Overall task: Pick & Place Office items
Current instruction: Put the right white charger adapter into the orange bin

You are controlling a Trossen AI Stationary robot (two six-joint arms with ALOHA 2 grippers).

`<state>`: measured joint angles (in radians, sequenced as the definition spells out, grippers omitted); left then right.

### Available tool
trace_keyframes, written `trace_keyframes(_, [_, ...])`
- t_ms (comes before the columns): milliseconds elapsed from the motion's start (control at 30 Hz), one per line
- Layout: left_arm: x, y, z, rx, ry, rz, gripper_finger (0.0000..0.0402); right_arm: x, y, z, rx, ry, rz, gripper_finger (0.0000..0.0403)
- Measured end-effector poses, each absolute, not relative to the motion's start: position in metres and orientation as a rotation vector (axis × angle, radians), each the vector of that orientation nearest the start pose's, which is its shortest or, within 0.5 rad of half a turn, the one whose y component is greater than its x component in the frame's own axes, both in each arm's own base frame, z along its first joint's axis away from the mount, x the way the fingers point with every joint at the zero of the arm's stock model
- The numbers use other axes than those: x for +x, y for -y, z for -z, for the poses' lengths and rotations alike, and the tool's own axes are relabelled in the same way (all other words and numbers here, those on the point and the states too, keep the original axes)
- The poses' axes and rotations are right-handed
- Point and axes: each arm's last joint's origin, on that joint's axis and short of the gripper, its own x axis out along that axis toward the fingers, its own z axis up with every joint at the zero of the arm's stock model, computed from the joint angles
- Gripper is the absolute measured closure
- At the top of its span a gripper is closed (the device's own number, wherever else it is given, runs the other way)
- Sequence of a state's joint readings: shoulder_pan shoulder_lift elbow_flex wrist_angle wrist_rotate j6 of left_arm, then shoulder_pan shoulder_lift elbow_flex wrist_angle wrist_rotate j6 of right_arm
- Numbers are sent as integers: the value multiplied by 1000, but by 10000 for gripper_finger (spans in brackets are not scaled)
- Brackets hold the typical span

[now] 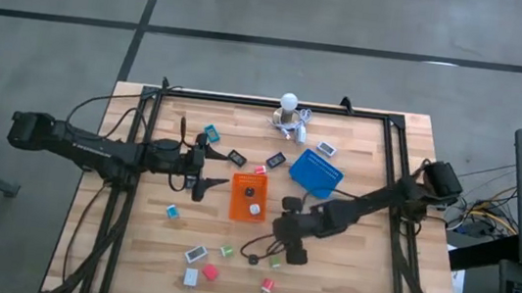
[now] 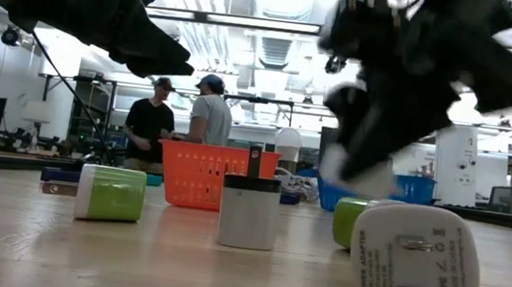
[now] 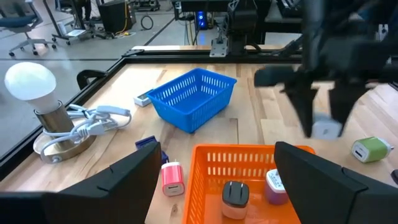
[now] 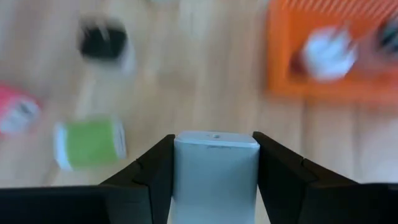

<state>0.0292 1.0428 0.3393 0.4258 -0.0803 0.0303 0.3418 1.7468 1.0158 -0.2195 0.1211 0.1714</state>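
Gripping white adapter [image 4: 216, 168], right hand [image 4: 216, 177] closed on sides, long axis along fingers; left hand [image 3: 214, 186] open.

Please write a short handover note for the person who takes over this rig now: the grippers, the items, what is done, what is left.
Right gripper: shut on a white adapter, lifted beside the orange tray.
Left gripper: open, empty, waiting at the orange tray's other side.
Done: two items lie in the orange tray; the blue tray looks empty.
Left: the held adapter to place; many pieces are loose on the table, such as the green one.
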Motion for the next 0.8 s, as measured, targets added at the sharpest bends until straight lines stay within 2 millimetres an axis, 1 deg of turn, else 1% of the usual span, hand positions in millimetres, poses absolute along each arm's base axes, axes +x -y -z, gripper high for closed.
trace_keyframes(167, [206,-8,-193,37,-272,-105,85,321,-122,-201,-109,-676,-182,230])
trace_keyframes(233, [206,-8,-193,37,-271,-105,85,317,-125,-214,-119,-540,-215,230])
trace_keyframes(333, [206,-8,-194,37,-266,-105,85,309,-123,-224,-152,-347,-241,230])
trace_keyframes(433, [206,-8,-194,37,-263,-105,85,300,-118,-224,-187,-157,-247,230])
trace_keyframes(533, [206,-8,-195,41,-251,-105,85,291,-110,-219,-238,25,-255,230])
trace_keyframes(667, [206,-8,-196,59,-247,-102,85,284,-93,-208,-234,264,-297,230])
trace_keyframes(733, [206,-8,-196,63,-247,-102,85,282,-83,-200,-222,330,-311,230])
trace_keyframes(800, [206,-8,-196,63,-246,-102,85,285,-75,-191,-206,344,-320,230])
